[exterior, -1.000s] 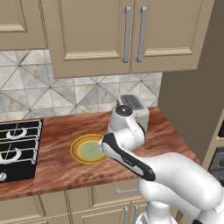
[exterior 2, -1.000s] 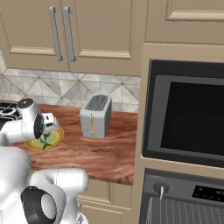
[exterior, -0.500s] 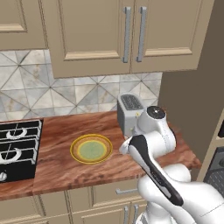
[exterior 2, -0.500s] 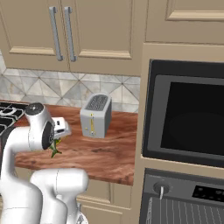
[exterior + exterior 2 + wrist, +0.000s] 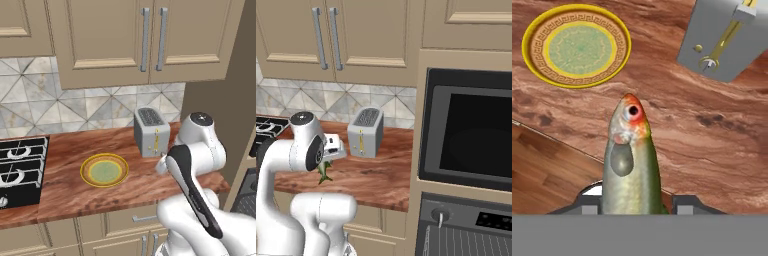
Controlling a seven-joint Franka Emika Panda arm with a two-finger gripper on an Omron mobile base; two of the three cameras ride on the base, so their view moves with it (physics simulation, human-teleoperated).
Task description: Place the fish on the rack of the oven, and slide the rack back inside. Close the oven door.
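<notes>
Counter (image 5: 125, 187): 1 plate (image 5: 104, 170), 1 toaster (image 5: 151, 132); hand (image 5: 634, 202) grips 1 fish (image 5: 630, 165).

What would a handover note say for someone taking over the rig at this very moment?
Gripper: shut on the fish, held above the wooden counter.
Plate: bare, behind on the counter beside the toaster.
Oven: to the right; a rack shows low at its foot.
Done: fish lifted off the plate.
Left: lay the fish on the rack, slide the rack in, close the oven door.
</notes>
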